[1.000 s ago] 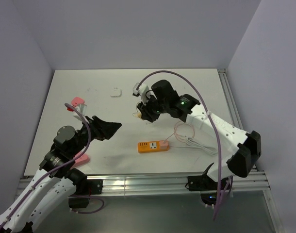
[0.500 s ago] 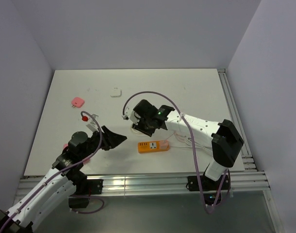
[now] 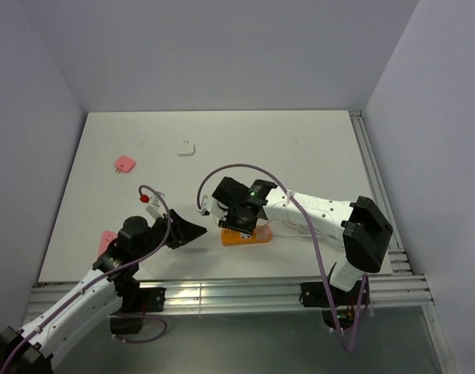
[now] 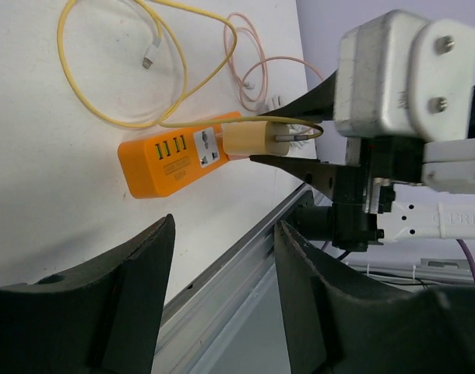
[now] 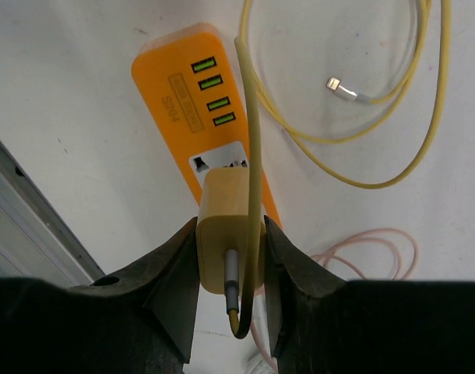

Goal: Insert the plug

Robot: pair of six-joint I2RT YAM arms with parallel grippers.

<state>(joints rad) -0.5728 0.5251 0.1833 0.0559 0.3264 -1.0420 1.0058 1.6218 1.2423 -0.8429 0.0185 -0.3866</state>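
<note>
Right wrist, unlike top view: plug between fingers, over socket

strip orange | USB ports green | socket face white | plug pale yellow | cable yellow | second cable pink | worktop white | pad pink | hose purple | jaws black

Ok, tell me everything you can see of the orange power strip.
The orange power strip is a flat rectangular block, plastic by its look, lying face up on the white table near its front edge. Its top carries a row of four green USB ports and a white socket panel. The yellow plug, clamped in the right gripper, sits over that socket; its pins are hidden.
</note>
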